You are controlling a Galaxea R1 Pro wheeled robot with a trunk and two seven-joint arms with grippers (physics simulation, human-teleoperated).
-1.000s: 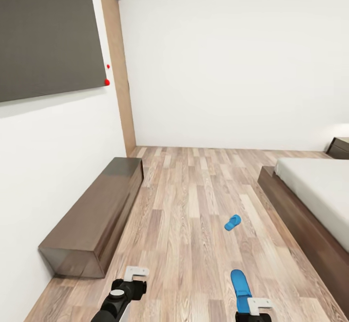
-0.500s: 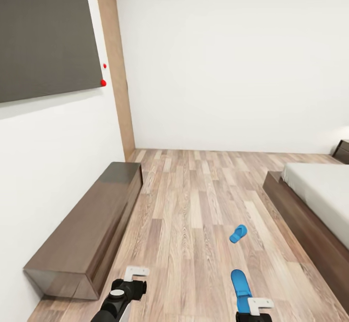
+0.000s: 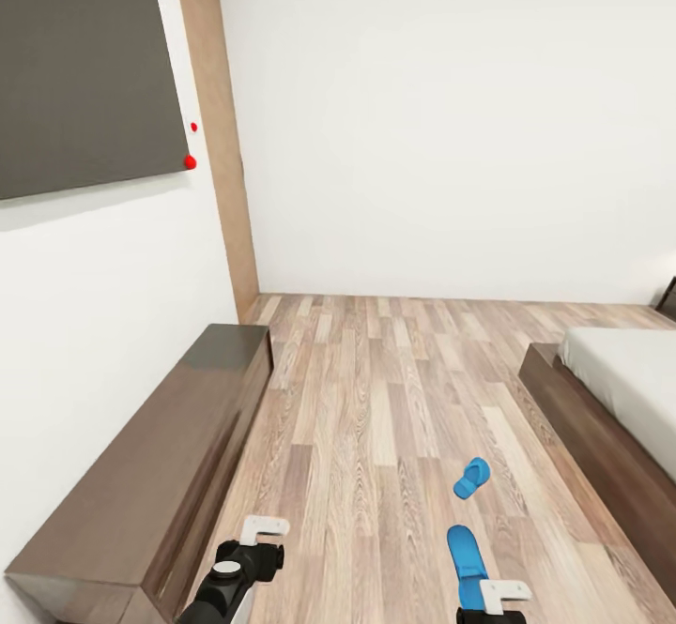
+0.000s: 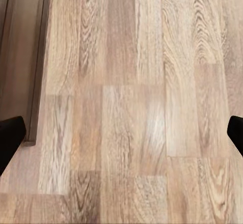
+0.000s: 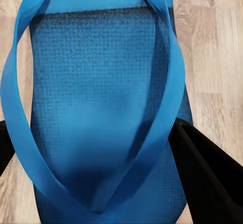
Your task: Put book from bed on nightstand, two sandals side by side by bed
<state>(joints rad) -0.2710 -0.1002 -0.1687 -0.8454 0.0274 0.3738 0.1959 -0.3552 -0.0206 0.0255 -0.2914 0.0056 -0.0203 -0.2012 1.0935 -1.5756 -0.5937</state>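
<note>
Gripping one bright blue flat flip-flop (image 5: 101, 107), the right gripper (image 5: 101, 148) has its black fingers (image 5: 207, 178) at the strap's outer sides. The second blue flip-flop (image 3: 472, 478) lies on the light-brown wood-plank floor (image 3: 376, 399), at about twelve o'clock from the held one, near the low pale-mattressed bed on its dark brown frame (image 3: 601, 427). The left gripper (image 4: 121, 133) has its jaws spread wide over bare planks. A long dark-wood bench (image 3: 141, 483) runs along the wall at nine o'clock.
</note>
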